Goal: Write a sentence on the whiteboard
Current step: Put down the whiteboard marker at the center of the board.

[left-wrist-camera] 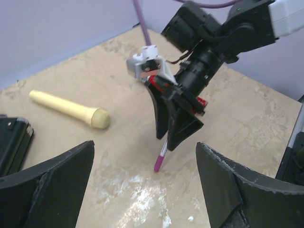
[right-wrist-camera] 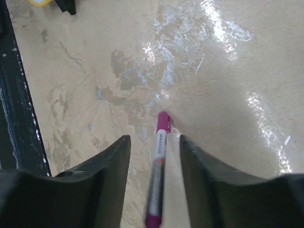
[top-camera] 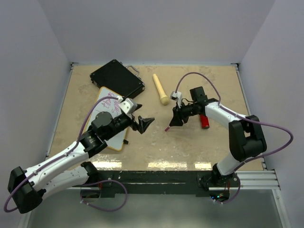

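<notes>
The whiteboard, yellow-framed, lies at the left of the table, its near end hidden under my left arm. The sentence shows on it as magenta handwriting, partly covered. A magenta-capped marker stands tilted between the fingers of my right gripper, capped end on the table, with a gap on each side of it. In the top view the marker pokes out below the right gripper. My left gripper is open wide, empty, facing the marker from the left.
A black case lies behind the whiteboard. A cream stick with a rounded head lies at the back middle. A red object sits under my right forearm. White walls close in three sides.
</notes>
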